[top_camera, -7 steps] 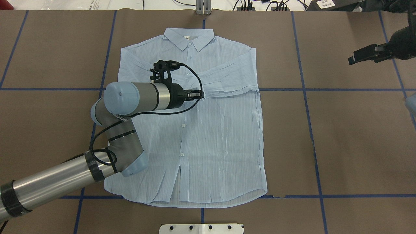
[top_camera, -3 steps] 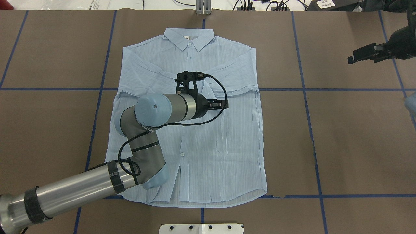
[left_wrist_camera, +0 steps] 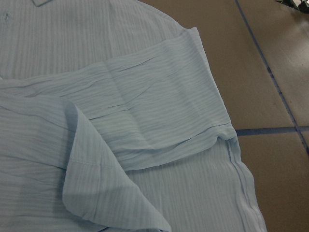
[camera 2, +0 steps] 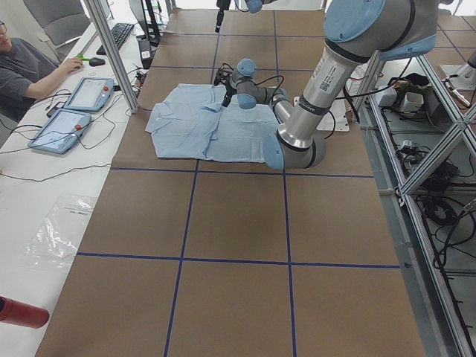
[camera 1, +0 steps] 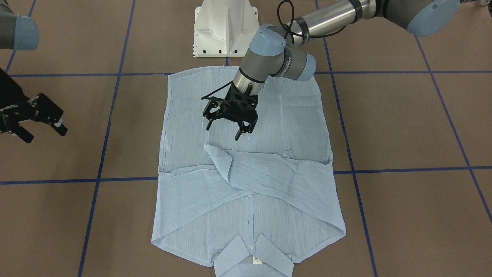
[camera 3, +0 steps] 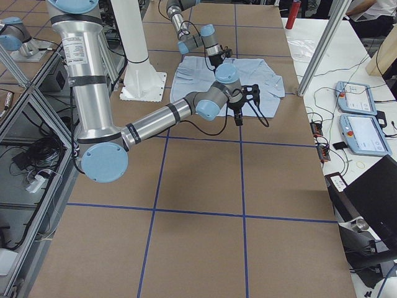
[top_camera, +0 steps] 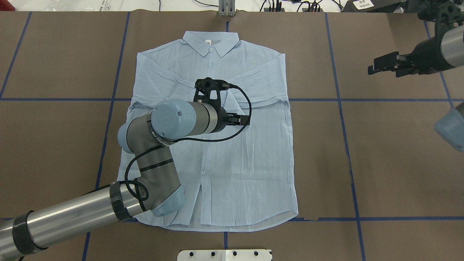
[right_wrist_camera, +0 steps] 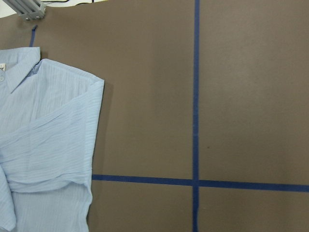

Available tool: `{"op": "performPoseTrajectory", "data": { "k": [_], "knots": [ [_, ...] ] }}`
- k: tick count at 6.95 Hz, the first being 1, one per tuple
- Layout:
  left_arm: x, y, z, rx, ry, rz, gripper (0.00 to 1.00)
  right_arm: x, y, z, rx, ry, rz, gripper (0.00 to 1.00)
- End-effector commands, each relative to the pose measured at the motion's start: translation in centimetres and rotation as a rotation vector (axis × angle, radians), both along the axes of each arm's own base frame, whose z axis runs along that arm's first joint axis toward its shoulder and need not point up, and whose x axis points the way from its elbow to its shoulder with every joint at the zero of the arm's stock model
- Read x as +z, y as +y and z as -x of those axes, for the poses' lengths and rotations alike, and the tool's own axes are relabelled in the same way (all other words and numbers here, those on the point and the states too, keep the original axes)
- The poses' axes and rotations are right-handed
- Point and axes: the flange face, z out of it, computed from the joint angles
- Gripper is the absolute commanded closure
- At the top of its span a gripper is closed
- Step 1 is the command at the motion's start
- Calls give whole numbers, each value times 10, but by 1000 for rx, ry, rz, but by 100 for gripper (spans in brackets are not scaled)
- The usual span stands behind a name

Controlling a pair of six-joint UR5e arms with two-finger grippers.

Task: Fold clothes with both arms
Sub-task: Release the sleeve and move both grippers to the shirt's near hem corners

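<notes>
1. Left gripper (camera 1: 223,132): jaws apart, nothing between them. Hangs clear above the shirt (top_camera: 250,170), on the hem side of the collar (top_camera: 210,41), just past the folded sleeves. Judged to be between grasps, lifted so as not to drag the cloth.
2. Right gripper (top_camera: 380,65): jaws apart, empty. Level with the collar but well off to its side, over bare table (top_camera: 398,163). Probably parked out there to leave the garment unobstructed.
3. Shirt: pale blue, finely striped, spread flat and front-up on the table, buttoned placket running straight down from the collar.
4. Sleeves (top_camera: 262,92): both brought in and laid across the chest, near the collar, crossing at the placket. Placed so to narrow the outline to a plain rectangle before any body fold.
5. Cuff (camera 1: 220,161): end of one sleeve turned back on itself, lying loose on top at the crossing, below the collar.
6. Hem (top_camera: 235,223): edge farthest from the collar, flat, slightly open at the placket.
7. Stage, as a judgement: sleeve fold done, body fold not yet made; well short of finished.
8. Next move, as a judgement: calls for both grippers, one at each corner, carrying the hem up toward the collar.
9. Risk: thin cloth; sleeves and loose cuff likely to slide or bunch if one side lifts ahead of the other.
</notes>
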Motion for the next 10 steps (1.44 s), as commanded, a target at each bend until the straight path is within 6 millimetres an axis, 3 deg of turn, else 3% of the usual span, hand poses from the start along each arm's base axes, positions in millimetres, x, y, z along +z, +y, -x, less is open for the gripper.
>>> {"op": "performPoseTrajectory", "data": {
  "k": [1,2,3,4,5,6,8,10],
  "knots": [
    [28,24,50,52,-72,-55,0,-31,60,100,84,-29,32,0],
    [34,31,78,71,-52,-34,0,-43,94,130,96,-35,38,0],
    [81,52,117,62,-85,0,0,-57,129,156,98,-15,74,0],
    [103,72,156,51,-90,28,0,-74,178,184,114,37,87,0],
    [125,85,167,42,-106,81,0,-78,209,204,125,58,112,0],
    [140,99,165,34,-105,161,0,-76,225,214,122,65,106,0],
    [198,144,162,-1,-208,218,0,-76,229,217,120,68,102,0],
    [221,167,161,22,-248,248,0,-76,229,218,120,68,101,0]
  ]
}}
